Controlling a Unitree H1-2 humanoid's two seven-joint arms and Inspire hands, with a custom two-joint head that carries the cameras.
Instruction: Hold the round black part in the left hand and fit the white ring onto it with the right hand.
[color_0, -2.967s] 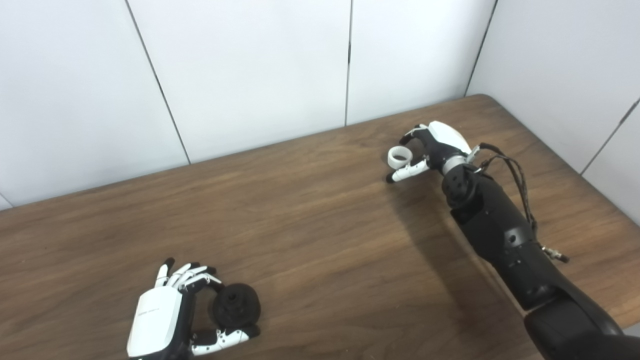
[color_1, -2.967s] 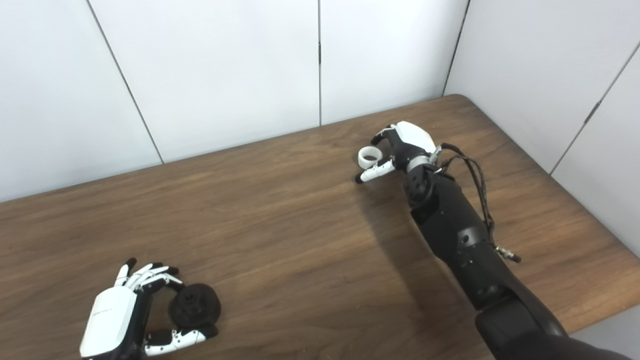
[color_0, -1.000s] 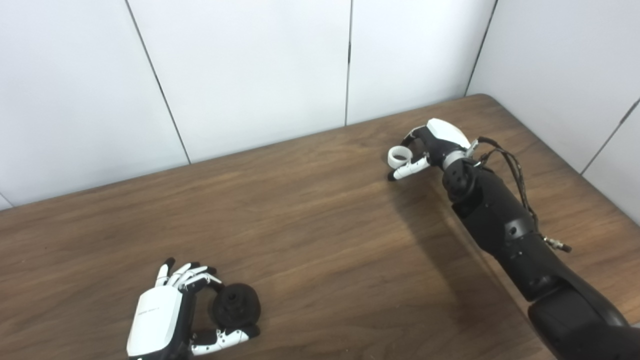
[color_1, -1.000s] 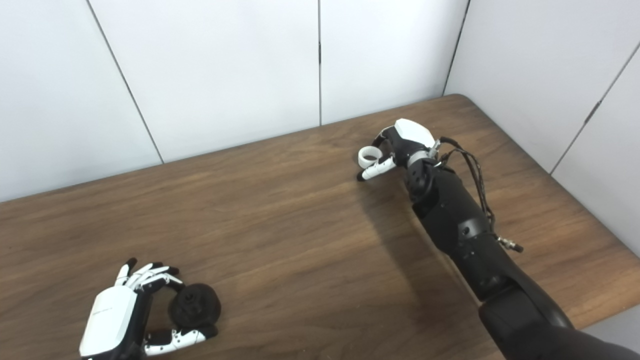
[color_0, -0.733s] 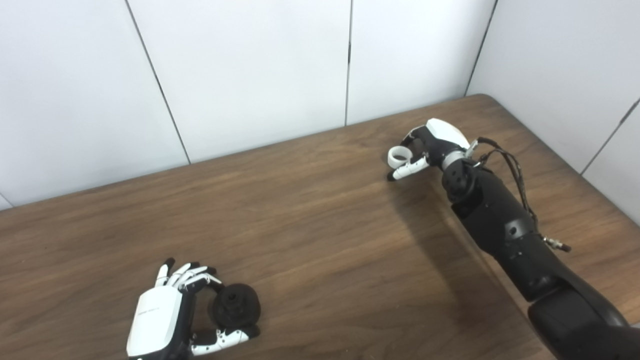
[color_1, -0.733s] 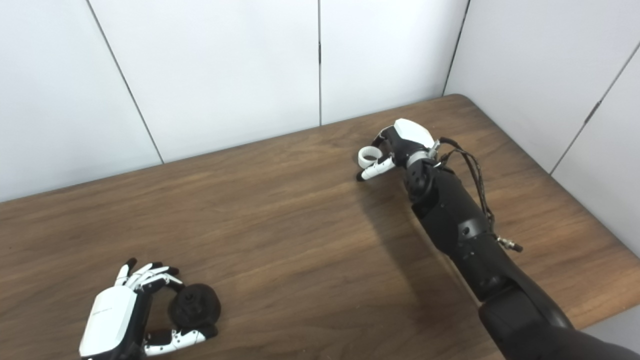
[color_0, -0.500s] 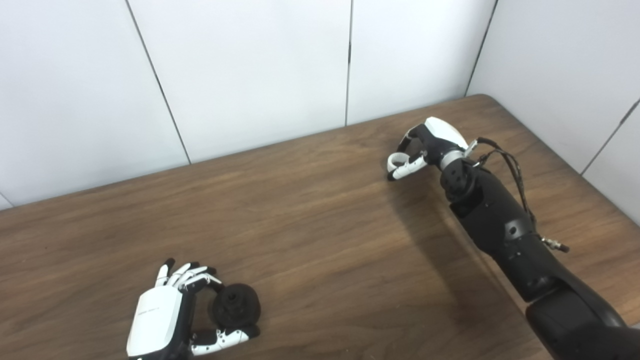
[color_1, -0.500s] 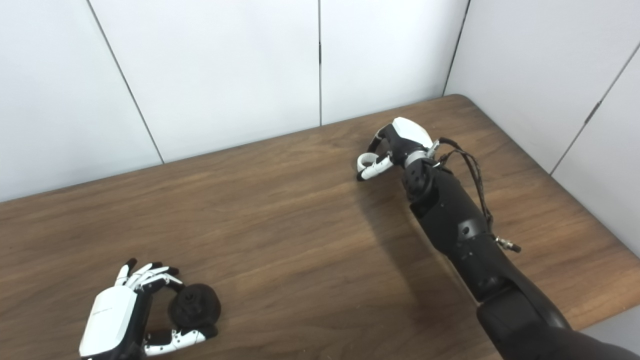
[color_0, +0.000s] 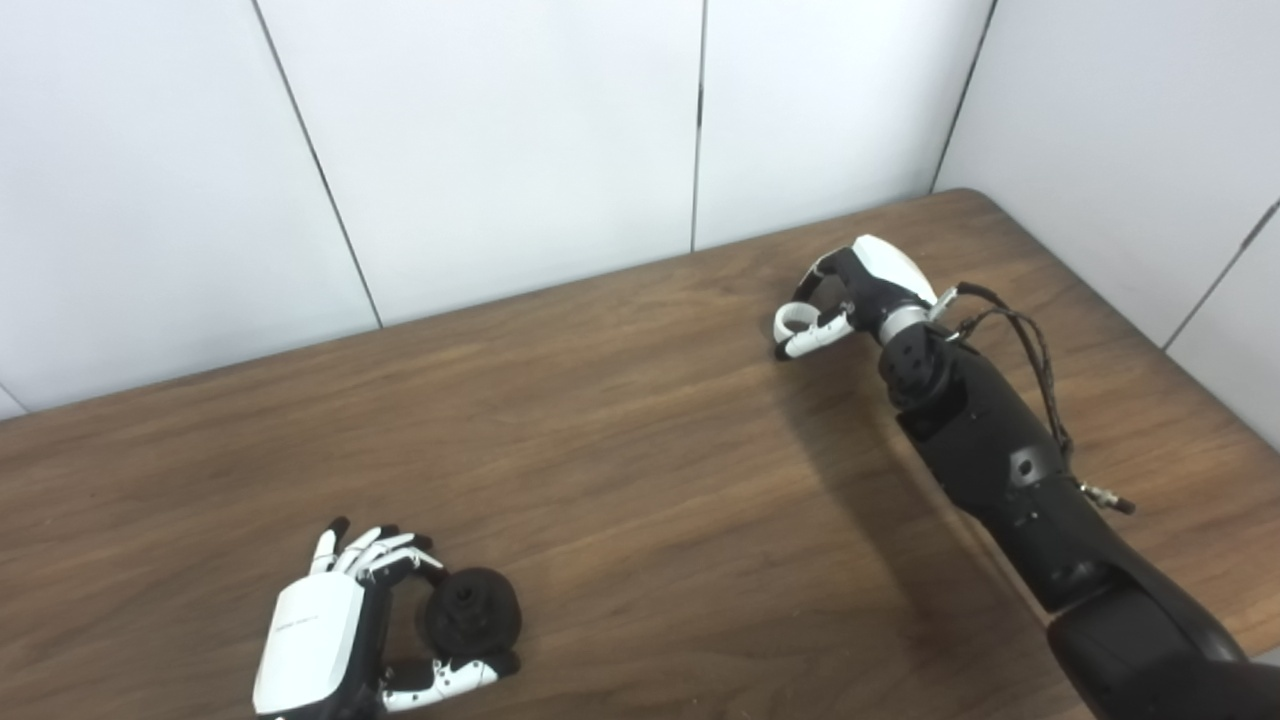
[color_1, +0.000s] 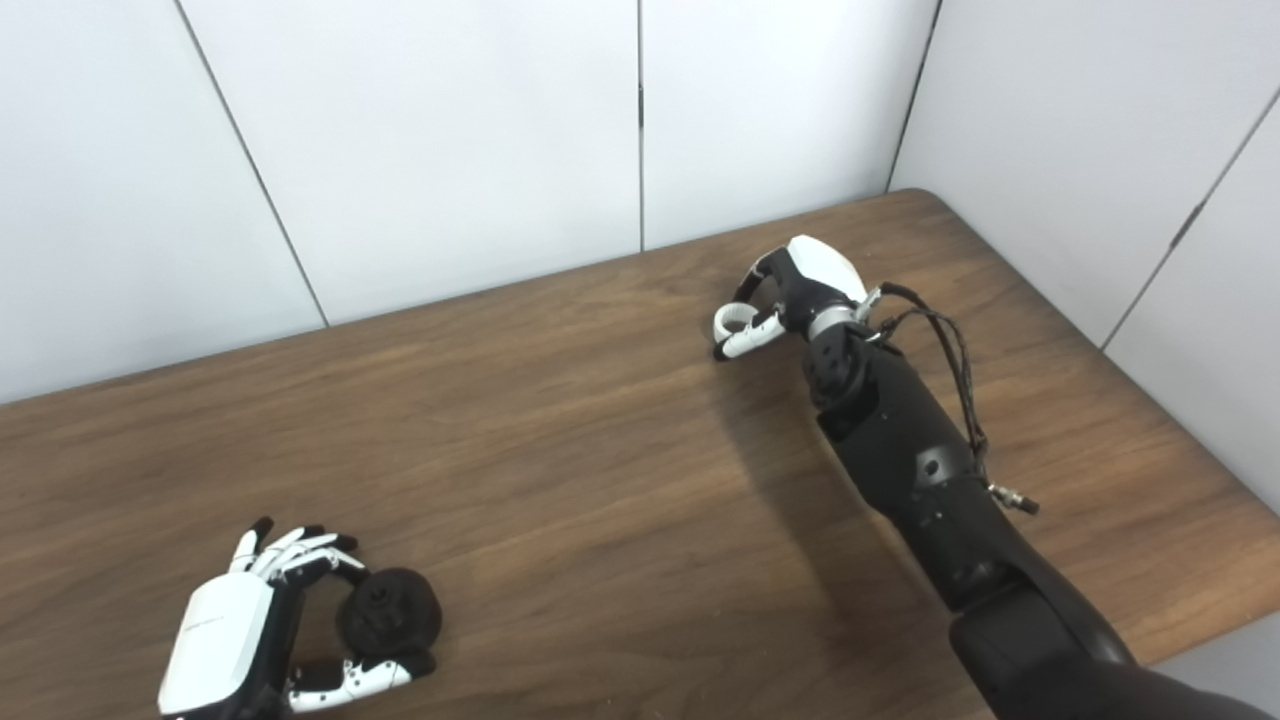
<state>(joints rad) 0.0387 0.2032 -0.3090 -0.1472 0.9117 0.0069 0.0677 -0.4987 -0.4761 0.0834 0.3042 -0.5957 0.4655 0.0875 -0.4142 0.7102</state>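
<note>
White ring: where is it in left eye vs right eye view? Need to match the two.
Left eye view: white ring right of centre, upper half, at the fingertips of the right hand.
Right eye view: the ring sits nearer the picture's centre, same height, at the same hand.
Shared landmark: the vertical wall panel seam ends at the table edge just up-left of the ring in both views.

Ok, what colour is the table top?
Dark brown wood grain; the table shows best in the left eye view.
</note>
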